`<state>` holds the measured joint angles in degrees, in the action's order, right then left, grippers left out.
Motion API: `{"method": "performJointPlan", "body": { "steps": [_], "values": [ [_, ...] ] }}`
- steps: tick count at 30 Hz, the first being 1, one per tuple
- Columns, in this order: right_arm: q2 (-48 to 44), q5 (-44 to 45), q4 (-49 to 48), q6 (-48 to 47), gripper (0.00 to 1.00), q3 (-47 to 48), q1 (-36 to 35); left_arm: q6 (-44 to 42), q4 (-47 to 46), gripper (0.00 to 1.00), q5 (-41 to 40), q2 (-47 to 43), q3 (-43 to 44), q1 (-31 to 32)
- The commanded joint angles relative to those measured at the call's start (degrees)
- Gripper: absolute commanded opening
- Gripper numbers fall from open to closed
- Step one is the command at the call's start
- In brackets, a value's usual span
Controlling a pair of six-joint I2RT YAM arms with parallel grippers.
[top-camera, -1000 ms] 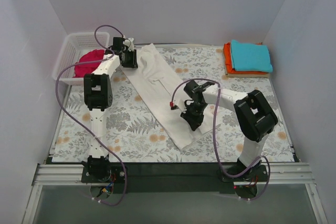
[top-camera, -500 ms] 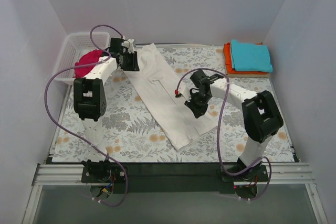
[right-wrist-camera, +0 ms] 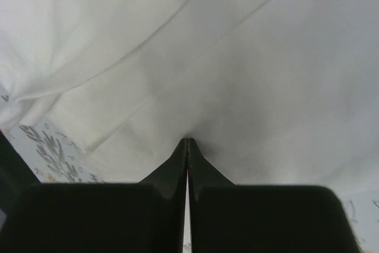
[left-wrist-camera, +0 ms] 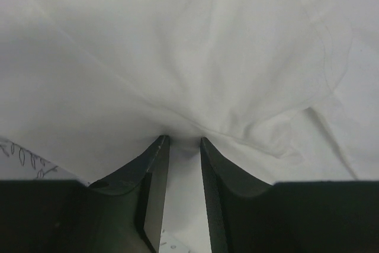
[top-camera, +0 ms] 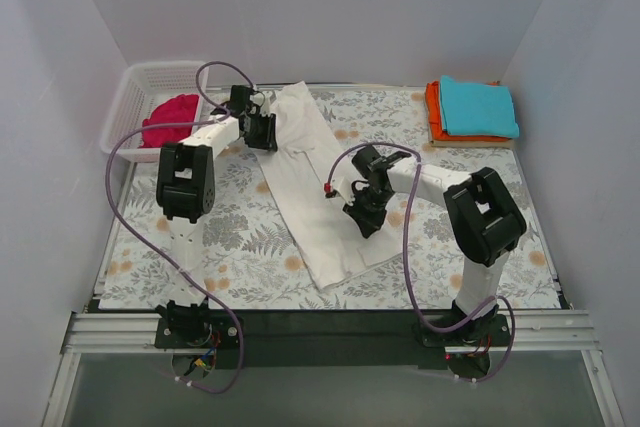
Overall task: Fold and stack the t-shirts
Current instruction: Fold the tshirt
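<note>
The large off-white t-shirt [top-camera: 310, 187] lies as a long diagonal strip on the floral covering, from the far middle toward the near middle. My left gripper [top-camera: 264, 133] is at its far left edge; in the left wrist view [left-wrist-camera: 184, 141] the jaws are part open around a bunched fold of the off-white t-shirt [left-wrist-camera: 189, 57]. My right gripper [top-camera: 366, 219] is at the strip's right edge; in the right wrist view [right-wrist-camera: 188, 141] the jaws are tight together on the off-white t-shirt [right-wrist-camera: 237, 57]. The magenta t-shirt [top-camera: 172, 117] lies in the basket. The teal t-shirt [top-camera: 478, 107] lies folded on the orange t-shirt [top-camera: 433, 112].
A white mesh basket [top-camera: 130, 87] stands at the far left corner. The folded stack sits at the far right corner. The floral table covering [top-camera: 230, 237] shows bare at near left and near right. White walls close in the left, back and right sides.
My left gripper moved right and nearer with the shirt's edge. My right gripper is almost where it was. The shirt's near end swung left and the strip now lies steeper.
</note>
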<state>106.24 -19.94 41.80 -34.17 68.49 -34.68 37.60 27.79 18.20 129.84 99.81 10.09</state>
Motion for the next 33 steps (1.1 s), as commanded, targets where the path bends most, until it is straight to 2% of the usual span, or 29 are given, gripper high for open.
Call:
{"method": "performJointPlan", "body": {
  "steps": [1, 5, 9, 11, 14, 16, 17, 20, 21, 23, 25, 27, 28, 29, 30, 31, 33],
  "values": [
    [5.4, -7.5, -1.1, 2.3, 0.01, -4.1, -4.5, -1.8, 0.2, 0.28, -1.5, 4.5, 3.1, 3.2],
    [7.6, -10.0, -3.2, 4.7, 0.01, -3.2, -8.7, -1.7, 0.2, 0.28, -1.5, 8.4, 7.9, 4.6],
    [10.7, -9.8, -4.5, 6.6, 0.01, 0.2, -9.3, -1.2, 0.4, 0.27, -2.7, 11.4, 12.3, 4.6],
    [11.4, -8.2, -5.1, 6.8, 0.01, 1.5, -9.3, -1.1, -0.3, 0.28, -2.7, 11.9, 12.7, 4.6],
    [9.0, -6.2, -5.1, 6.4, 0.03, 1.6, -9.2, -1.0, -1.7, 0.31, 1.8, 9.8, 9.9, 4.4],
    [4.5, -5.4, -4.8, 5.9, 0.11, 1.5, -9.2, -1.1, -3.6, 0.34, 4.3, 5.4, 8.0, 4.3],
    [2.4, -5.4, -4.5, 5.6, 0.19, 0.9, -9.2, -1.0, -4.1, 0.38, 6.2, 3.2, 6.6, 4.3],
    [-7.4, -6.0, -4.0, 3.2, 0.3, -0.7, -9.2, 1.4, -6.3, 0.4, 9.8, -5.4, 4.8, 3.5],
    [-13.0, -6.1, -4.0, 2.3, 0.32, -2.5, -9.2, 1.8, -9.1, 0.41, 14.5, -8.1, 1.5, 2.8],
    [-18.7, -5.6, -4.1, -1.1, 0.33, -4.8, -9.4, 1.3, -12.9, 0.43, 17.7, -18.1, -3.5, 2.7],
    [-25.2, -3.0, -4.3, -3.6, 0.33, -8.2, -9.8, -1.5, -17.1, 0.46, 21.6, -25.1, -13.4, 2.7],
    [-28.5, -1.0, -4.5, -7.2, 0.31, -11.9, -10.1, -5.6, -17.2, 0.47, 23.7, -34.5, -20.0, 2.7],
    [-31.6, 0.2, -5.4, -8.3, 0.3, -13.5, -10.6, -7.3, -17.0, 0.47, 25.6, -37.4, -26.9, 2.7],
    [-33.3, 0.9, -6.4, -9.1, 0.27, -15.0, -11.0, -9.3, -16.5, 0.47, 27.0, -44.2, -30.3, 2.7],
    [-34.7, 1.4, -7.6, -9.9, 0.27, -18.7, -11.5, -13.8, -16.0, 0.47, 27.8, -47.1, -33.8, 2.8],
    [-36.6, 2.6, -9.4, -10.0, 0.27, -19.8, -12.7, -16.6, -13.8, 0.44, 28.4, -50.3, -40.4, 3.7],
    [-36.0, 3.0, -9.6, -8.3, 0.22, -21.0, -13.4, -22.2, -9.2, 0.42, 26.2, -56.8, -45.2, 6.5]
  ]
}}
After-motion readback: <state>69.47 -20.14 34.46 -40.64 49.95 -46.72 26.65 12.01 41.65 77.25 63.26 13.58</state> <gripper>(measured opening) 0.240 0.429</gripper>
